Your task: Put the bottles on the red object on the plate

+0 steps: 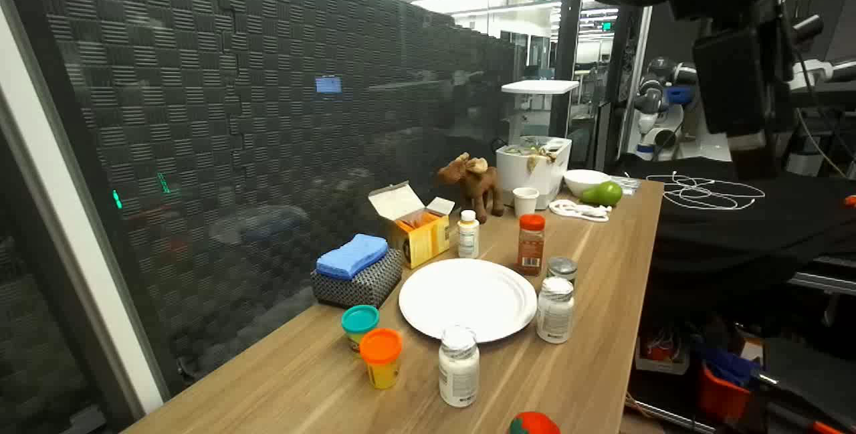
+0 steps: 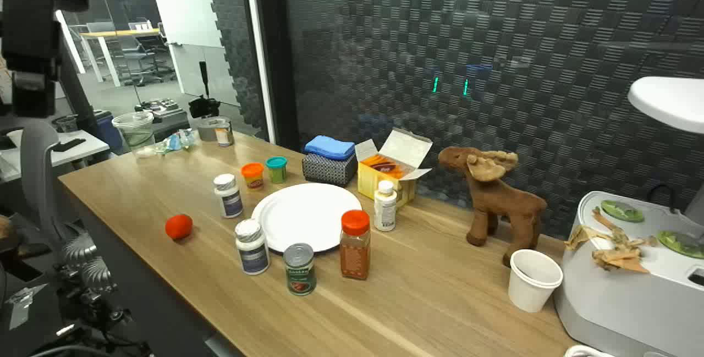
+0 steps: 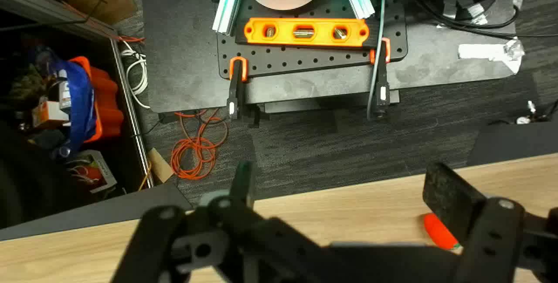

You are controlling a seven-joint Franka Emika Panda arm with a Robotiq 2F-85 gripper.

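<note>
The white plate (image 1: 468, 299) lies on the wooden table with nothing on it; it shows in both exterior views (image 2: 308, 215). Two white bottles (image 1: 459, 372) (image 1: 555, 310) stand upright beside it, also in an exterior view (image 2: 228, 196) (image 2: 252, 248). A slimmer white bottle (image 2: 385, 207) and a red-capped spice bottle (image 2: 355, 247) stand on its other sides. A red tomato-like object (image 2: 179, 226) lies near the table edge, partly hidden behind a finger in the wrist view (image 3: 438, 230). My gripper (image 3: 342, 185) is open and empty, high above the table edge, away from the bottles.
A small can (image 2: 300, 269) stands near the plate. Orange-lidded (image 1: 381, 357) and teal-lidded (image 1: 360, 327) tubs, a box with a blue cloth (image 1: 352, 257) and an open yellow box (image 1: 421, 233) stand around it. A toy moose (image 2: 495, 197) and paper cups (image 2: 533, 280) stand farther along.
</note>
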